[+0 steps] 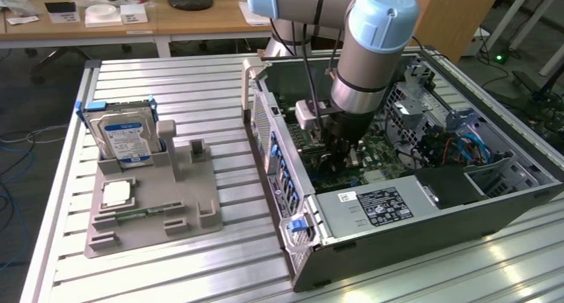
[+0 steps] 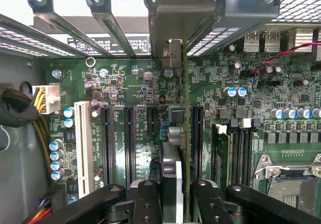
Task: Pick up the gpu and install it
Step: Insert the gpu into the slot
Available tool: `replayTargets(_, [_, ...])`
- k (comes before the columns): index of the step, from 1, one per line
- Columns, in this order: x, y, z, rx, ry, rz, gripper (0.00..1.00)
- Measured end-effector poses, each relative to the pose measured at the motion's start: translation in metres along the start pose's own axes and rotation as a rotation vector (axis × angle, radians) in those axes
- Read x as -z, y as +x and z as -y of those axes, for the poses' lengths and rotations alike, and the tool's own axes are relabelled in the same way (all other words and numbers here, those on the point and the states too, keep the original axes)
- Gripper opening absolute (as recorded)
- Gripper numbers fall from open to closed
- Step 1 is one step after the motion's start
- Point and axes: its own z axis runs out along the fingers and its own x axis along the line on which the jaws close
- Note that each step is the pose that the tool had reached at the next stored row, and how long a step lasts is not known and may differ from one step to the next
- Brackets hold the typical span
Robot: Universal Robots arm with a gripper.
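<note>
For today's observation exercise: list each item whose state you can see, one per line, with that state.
gpu: held edge-on over the motherboard
end effector: shut on the gpu
computer case: side open
hard drive: upright in the grey holder
memory stick: seated in its slot
</note>
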Motion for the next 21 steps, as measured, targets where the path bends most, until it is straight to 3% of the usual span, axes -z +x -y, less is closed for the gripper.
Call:
replayTargets(19, [-0.0053, -0.0006, -0.0016, 0.0, 0.0006, 0.0005, 0.28])
replayTargets(21, [-0.0064, -0.001, -0.0018, 0.0, 0.001, 0.004, 0.29])
